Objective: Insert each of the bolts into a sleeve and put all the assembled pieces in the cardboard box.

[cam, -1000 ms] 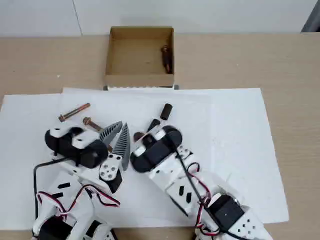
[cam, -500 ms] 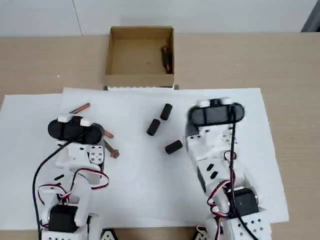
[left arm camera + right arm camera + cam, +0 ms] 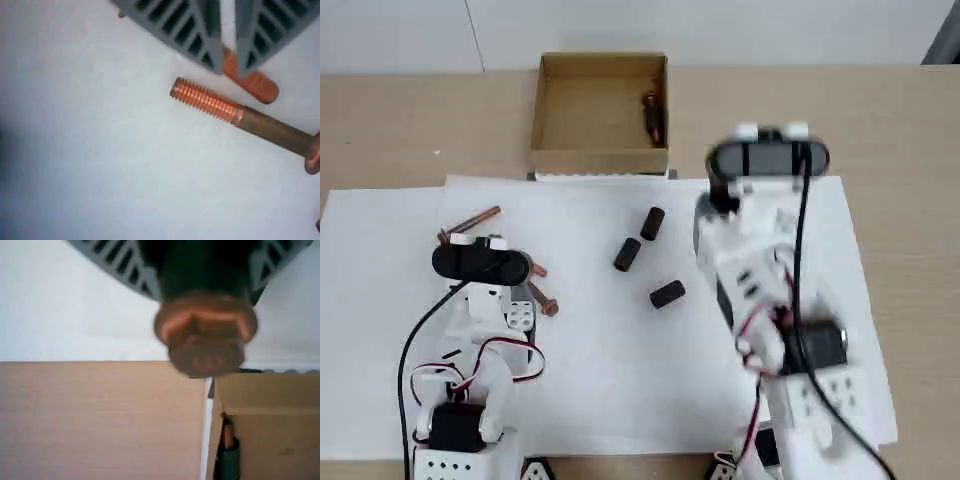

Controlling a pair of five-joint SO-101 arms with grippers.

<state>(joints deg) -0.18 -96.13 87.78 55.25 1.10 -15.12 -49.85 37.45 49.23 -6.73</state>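
Three black sleeves (image 3: 627,254) lie loose on the white paper (image 3: 620,380), strung in a ragged line between the two arms, none touching another.

Over to the right gripper (image 3: 202,275): it is clamped on a held sleeve (image 3: 200,265). A copper bolt head (image 3: 205,337) pokes out of the sleeve's end toward the camera. The grey fingers (image 3: 117,262) run off the frame edge on both sides. Beyond that head sit the wooden table (image 3: 95,415) and one corner of the cardboard box (image 3: 270,390). A finished piece (image 3: 227,455) lies inside the box against the wall, only partly in frame.

From above, the right arm (image 3: 750,270) stands near the box's front right corner, and its camera housing (image 3: 767,158) hides the gripper and its load.

Now the left gripper (image 3: 228,67): its fingers are drawn almost together, with just a thin slit of paper between them. The end of a copper bolt (image 3: 255,85) sits right at the tips, and whether it is pinched or merely lying underneath is hard to tell. Just beside it lies a second bolt (image 3: 240,115), its threads clear and its head half cut off at the edge.

Seen from above, the left arm (image 3: 480,265) covers that spot, with bolt ends sticking out beside it. A further bolt (image 3: 470,222) lies close by, toward the box side of the paper.
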